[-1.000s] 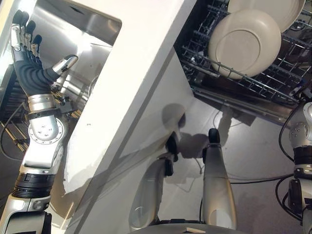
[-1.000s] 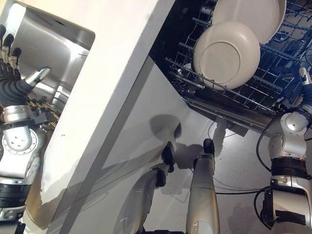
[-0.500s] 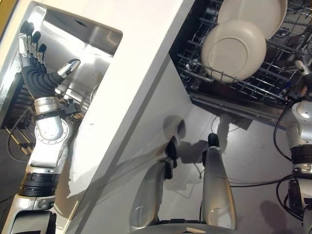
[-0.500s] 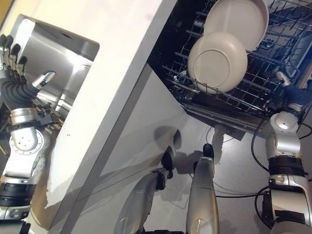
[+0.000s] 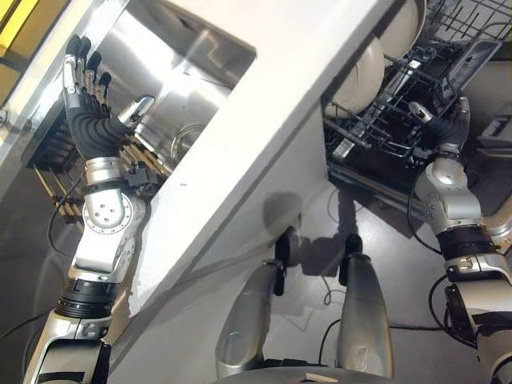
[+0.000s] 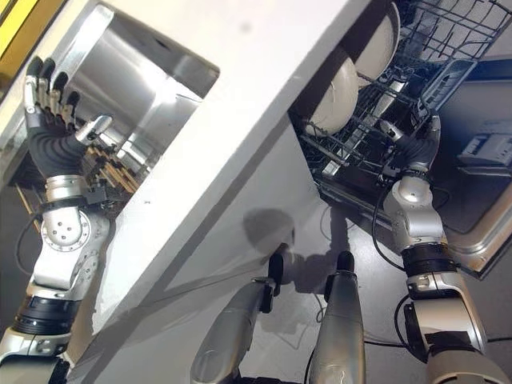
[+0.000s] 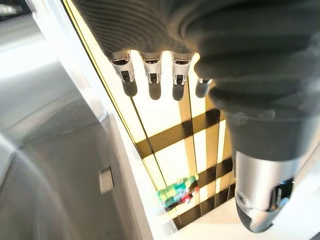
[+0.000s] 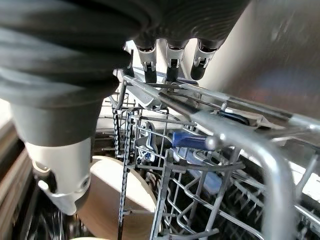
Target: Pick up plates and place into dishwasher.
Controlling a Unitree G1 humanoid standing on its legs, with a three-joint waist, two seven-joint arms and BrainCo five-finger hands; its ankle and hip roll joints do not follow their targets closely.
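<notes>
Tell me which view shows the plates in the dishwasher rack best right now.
The right eye view: two plates stand on edge in the dishwasher rack, rims partly hidden by the counter, with the right robot hand by the rack's front. The left eye view has them further behind the counter. The right wrist view catches part of one rim through the wires.

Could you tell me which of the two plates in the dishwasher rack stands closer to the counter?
The front plate, standing against the counter's edge; the other plate stands behind it, deeper in the rack.

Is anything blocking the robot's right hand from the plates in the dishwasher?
Yes. The right hand is at the outer edge of the dishwasher rack, and the rack's wire bars stand between it and the plates inside.
</notes>
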